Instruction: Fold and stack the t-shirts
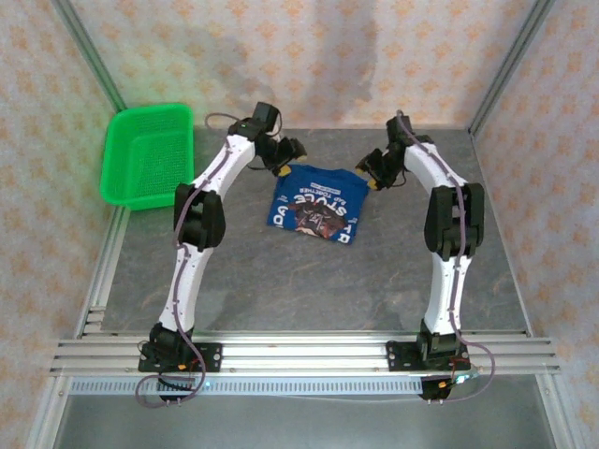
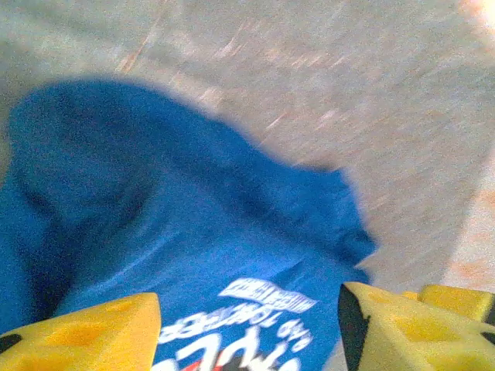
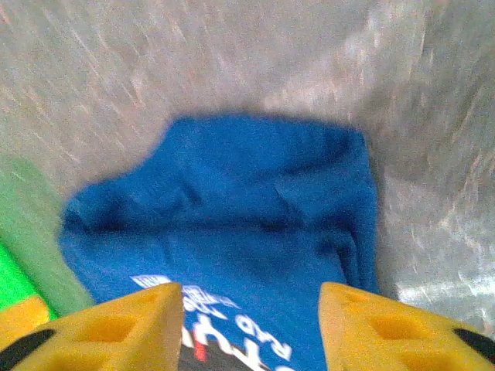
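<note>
Grey table (image 1: 281,281), t-shirt (image 1: 316,199) just beyond parted jaws

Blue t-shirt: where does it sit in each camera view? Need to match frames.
Top external: t-shirt folded, just above the picture's middle, print up.
Left wrist: t-shirt spreads from the left edge to right of centre, print at the bottom.
Right wrist: t-shirt in the centre, running to the bottom edge.
Shared landmark: white lettering printed on the shirt.

A green plastic basket (image 1: 145,154) sits at the grey tabletop's (image 1: 309,281) far-left corner, seemingly overlapping the aluminium side rail (image 1: 103,267).
</note>
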